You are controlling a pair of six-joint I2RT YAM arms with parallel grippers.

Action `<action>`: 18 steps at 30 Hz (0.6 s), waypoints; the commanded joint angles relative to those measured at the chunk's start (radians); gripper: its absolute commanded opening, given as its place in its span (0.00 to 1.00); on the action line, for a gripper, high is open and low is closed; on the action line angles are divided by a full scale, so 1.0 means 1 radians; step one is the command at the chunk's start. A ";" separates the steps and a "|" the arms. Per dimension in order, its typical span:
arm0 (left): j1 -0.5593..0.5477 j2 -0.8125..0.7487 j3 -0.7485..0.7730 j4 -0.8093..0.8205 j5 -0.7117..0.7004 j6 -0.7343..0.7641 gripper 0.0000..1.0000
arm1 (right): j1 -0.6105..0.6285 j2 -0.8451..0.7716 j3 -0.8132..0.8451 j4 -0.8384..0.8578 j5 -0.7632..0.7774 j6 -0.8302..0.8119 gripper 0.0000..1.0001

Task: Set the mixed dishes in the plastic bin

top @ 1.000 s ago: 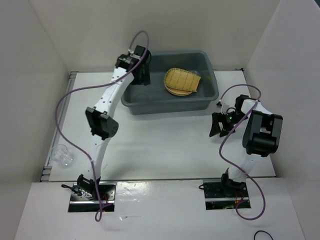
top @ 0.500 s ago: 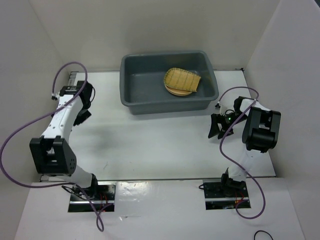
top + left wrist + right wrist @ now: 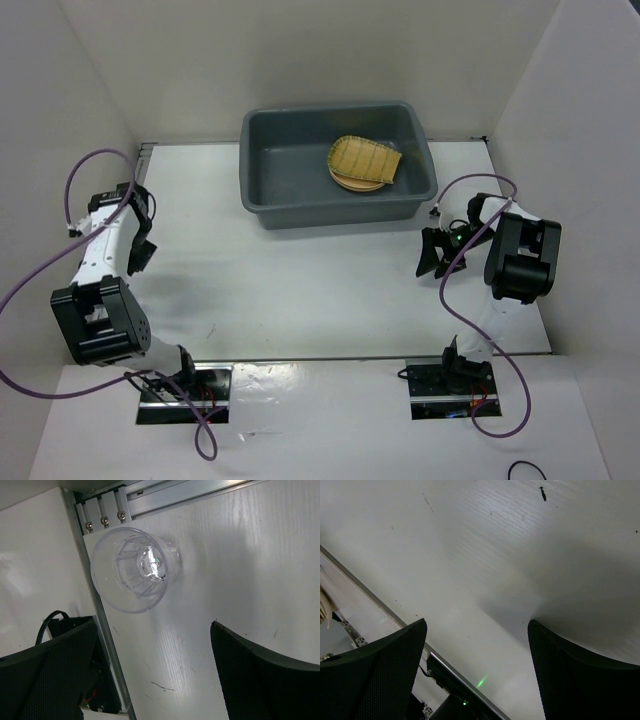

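Only the left wrist view shows the clear glass cup (image 3: pixel 132 570) on the desk (image 3: pixel 240 555) beyond the released left fingers (image 3: pixel 260 675); overhead, the right fingers (image 3: pixel 426 262) are released too, and the bamboo tray (image 3: pixel 365 158) lies in the bin (image 3: pixel 262 190).

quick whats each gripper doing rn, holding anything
Left gripper: open, holding nothing; a clear cup sits just beyond its jaws.
Right gripper: open, holding nothing.

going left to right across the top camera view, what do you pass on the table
left arm's fingers → plastic bin → right arm's fingers
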 commanded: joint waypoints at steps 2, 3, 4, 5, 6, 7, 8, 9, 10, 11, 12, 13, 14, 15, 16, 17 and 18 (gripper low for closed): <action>0.057 0.005 -0.058 0.059 0.022 0.037 1.00 | 0.005 0.001 0.021 -0.012 0.010 0.001 0.86; 0.057 0.005 -0.058 0.059 0.038 0.054 1.00 | 0.005 0.001 0.021 -0.001 0.010 0.001 0.86; 0.080 0.005 -0.058 0.073 0.038 0.066 1.00 | 0.005 -0.008 0.021 -0.001 0.010 0.001 0.86; 0.091 0.005 -0.058 0.090 0.038 0.066 1.00 | 0.005 -0.008 0.021 -0.001 0.010 0.001 0.86; 0.100 0.005 -0.070 0.102 0.057 0.100 1.00 | 0.005 -0.008 0.021 -0.001 0.010 0.001 0.86; 0.100 0.014 -0.070 0.124 0.058 0.112 1.00 | 0.005 -0.008 0.021 -0.001 0.010 0.010 0.86; 0.112 0.014 -0.070 0.136 0.070 0.123 1.00 | 0.005 -0.008 0.012 -0.001 0.010 0.010 0.86; 0.112 0.037 -0.079 0.148 0.082 0.144 1.00 | 0.005 -0.017 0.012 -0.001 0.010 0.010 0.86; 0.122 0.049 -0.080 0.171 0.093 0.158 1.00 | 0.005 -0.017 0.012 0.008 0.019 0.010 0.86; 0.122 0.063 -0.080 0.185 0.105 0.175 1.00 | 0.005 -0.018 0.012 0.008 0.019 0.010 0.86; 0.122 0.093 -0.092 0.194 0.105 0.175 1.00 | 0.005 -0.018 0.012 0.008 0.019 0.010 0.86; 0.122 0.110 -0.092 0.194 0.114 0.184 1.00 | 0.005 -0.018 0.012 0.008 0.019 0.010 0.86; 0.122 0.126 -0.092 0.205 0.114 0.184 1.00 | 0.005 -0.027 0.012 0.008 0.019 0.010 0.86; 0.122 0.153 -0.092 0.220 0.125 0.197 1.00 | 0.005 -0.027 0.012 0.008 0.019 0.010 0.86; 0.122 0.167 -0.102 0.230 0.137 0.197 1.00 | 0.005 -0.027 0.012 0.008 0.019 0.010 0.86; 0.122 0.190 -0.103 0.230 0.137 0.210 1.00 | 0.005 -0.027 0.012 0.008 0.019 0.010 0.86; 0.122 0.199 -0.103 0.240 0.146 0.211 1.00 | 0.005 -0.027 0.012 0.008 0.019 0.010 0.86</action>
